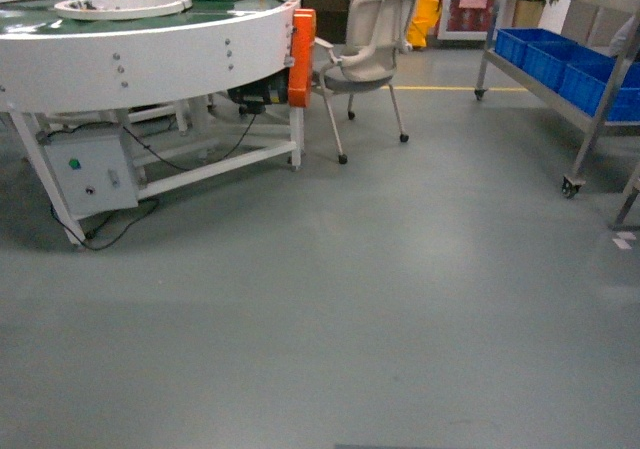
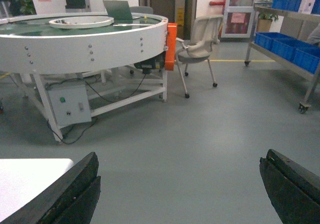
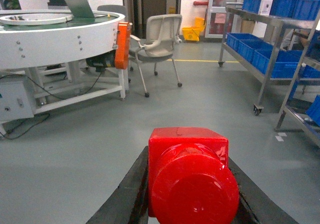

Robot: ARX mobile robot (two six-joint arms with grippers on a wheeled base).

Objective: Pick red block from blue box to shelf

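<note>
I see dark blue crates (image 3: 260,54) sitting in a row on the low level of the shelf (image 3: 267,59), off to the right. I cannot tell what is in them.

My right tool (image 3: 192,194) is clamped on the red block (image 3: 190,176). One black finger (image 3: 125,194) presses on each side of it, and its round stud faces the camera. The block is up in the air over the gray floor (image 1: 350,299), well apart from the shelf. Only the right wrist view shows the block.

My left tool (image 2: 180,194) is wide apart with nothing in it. I see its two black fingers (image 2: 65,194) at the bottom corners of the left wrist view, and a white flat thing (image 2: 27,181) by the left one.

The head view shows no tools. It shows the big round white machine (image 1: 150,49), a gray chair (image 1: 370,54) and the shelf at the right edge. The right wrist view also shows a yellow mop bucket (image 3: 192,33) far back.
</note>
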